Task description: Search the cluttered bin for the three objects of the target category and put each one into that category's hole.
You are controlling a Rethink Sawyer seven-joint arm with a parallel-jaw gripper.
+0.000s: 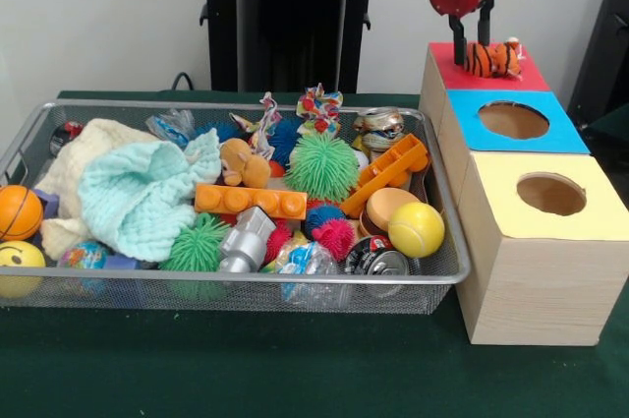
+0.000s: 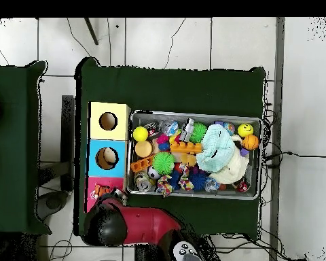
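On the green-covered table (image 1: pixel 295 369) the wire-mesh bin (image 1: pixel 444 211) takes up most of the space, packed with clutter. Beside it, at the picture's right in the front view, stands a row of three pale wooden boxes: the yellow-topped box (image 1: pixel 590 216) nearest the camera, the blue-topped box (image 1: pixel 565 138) behind it, and the red-topped box (image 1: pixel 452 74) farthest back. The round holes of the yellow and blue tops show plainly; the red top's hole is hidden under what lies on it.

Over the red top hangs the arm (image 2: pixel 135 226), and its gripper (image 1: pixel 472 42) reaches down with the two dark fingers (image 1: pixel 458 44) set narrowly on either side of the striped tiger (image 1: pixel 491 59). The tiger sits right at the red surface; whether the fingers truly press it cannot be told. In the overhead view the tiger (image 2: pixel 103 191) shows as an orange patch on the red top, just beside the arm's head.

Inside the bin, a pale blue knitted cloth (image 1: pixel 142 192) lies over a cream one (image 1: pixel 84 157) at the left. Near the middle rests the tan-brown plush animal (image 1: pixel 241 164), touching the orange toy brick (image 1: pixel 251 202). A green spiky ball (image 1: pixel 322 167) sits behind the brick, a yellow ball (image 1: pixel 416 229) by the right wall, and a small basketball (image 1: pixel 18 211) at the left wall.
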